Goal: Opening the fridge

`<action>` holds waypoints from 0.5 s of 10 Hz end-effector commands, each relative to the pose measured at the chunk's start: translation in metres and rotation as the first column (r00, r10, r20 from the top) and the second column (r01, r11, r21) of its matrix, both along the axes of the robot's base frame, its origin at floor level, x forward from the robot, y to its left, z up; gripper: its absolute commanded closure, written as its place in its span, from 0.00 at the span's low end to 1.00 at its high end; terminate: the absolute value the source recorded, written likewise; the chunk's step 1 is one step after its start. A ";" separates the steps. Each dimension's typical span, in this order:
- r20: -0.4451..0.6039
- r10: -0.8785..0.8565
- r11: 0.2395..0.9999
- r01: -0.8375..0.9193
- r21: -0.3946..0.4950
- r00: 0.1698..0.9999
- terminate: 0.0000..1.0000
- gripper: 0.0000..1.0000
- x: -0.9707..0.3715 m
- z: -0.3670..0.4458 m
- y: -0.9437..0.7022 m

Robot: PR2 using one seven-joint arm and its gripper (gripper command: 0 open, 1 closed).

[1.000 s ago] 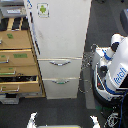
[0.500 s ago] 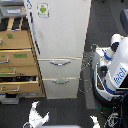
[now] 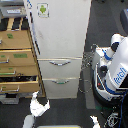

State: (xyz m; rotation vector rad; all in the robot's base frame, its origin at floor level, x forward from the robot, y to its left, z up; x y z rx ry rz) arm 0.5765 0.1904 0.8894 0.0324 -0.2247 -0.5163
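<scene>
Only the exterior view to go on, so here's what I get from it. The fridge (image 3: 60, 47) stands tall and white in the middle of the scene, upper door shut, with a small green sticker (image 3: 43, 9) near its top left corner. Below are two drawers, each with a curved silver handle: upper handle (image 3: 60, 63), lower handle (image 3: 62, 81). A tan wooden cabinet (image 3: 19, 62) sits right against its left side, drawers pulled partway out. A white-and-blue robot body (image 3: 116, 70) is parked to the right.

The gripper (image 3: 38, 106) shows at the near bottom, left of centre, well short of the fridge. Too blurry for me to tell if its jaws are apart or together.

Handling-wise, I'd guess the big door is rigid, fairly heavy, and held by a seal, so it wants a firm steady pull. A long, thin vertical handle runs down its left edge; probably hook that. The painted face looks slippery.
</scene>
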 end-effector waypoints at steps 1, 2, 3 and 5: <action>-0.044 0.554 0.832 -0.553 0.044 0.831 0.00 0.00 0.141 0.098 0.105; -0.034 0.605 0.796 -0.602 0.062 0.796 0.00 0.00 0.146 0.107 0.113; -0.028 0.627 0.779 -0.625 0.051 0.779 0.00 0.00 0.155 0.120 0.114; 0.015 0.626 0.778 -0.626 0.058 0.779 0.00 0.00 0.181 0.149 0.111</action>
